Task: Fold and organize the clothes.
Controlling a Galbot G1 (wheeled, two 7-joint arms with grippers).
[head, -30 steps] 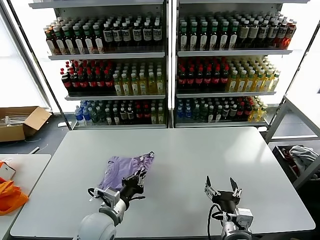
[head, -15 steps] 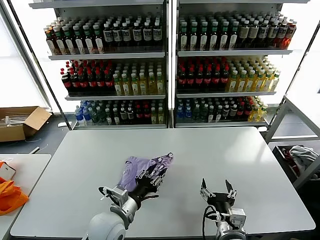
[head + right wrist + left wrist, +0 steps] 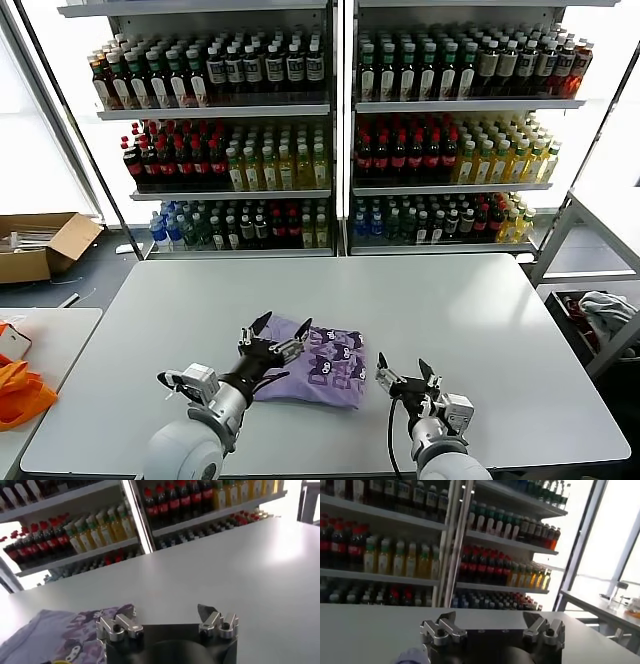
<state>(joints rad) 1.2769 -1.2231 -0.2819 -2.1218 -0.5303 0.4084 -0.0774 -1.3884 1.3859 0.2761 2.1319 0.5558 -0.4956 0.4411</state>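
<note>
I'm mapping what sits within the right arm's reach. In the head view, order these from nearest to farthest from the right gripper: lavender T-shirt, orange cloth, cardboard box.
From the right gripper, at the table's near edge:
1. Lavender T-shirt, lying on the table just to its left, print side up.
2. Orange cloth, far left, on the side table.
3. Cardboard box, far left, on the floor farther back.

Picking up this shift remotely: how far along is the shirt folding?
Done: the lavender T-shirt lies folded over on the table, printed side up. In hand: nothing; the left tool is open above the shirt's edge, the right tool open beside it. Left: probably a further fold or squaring up.
</note>
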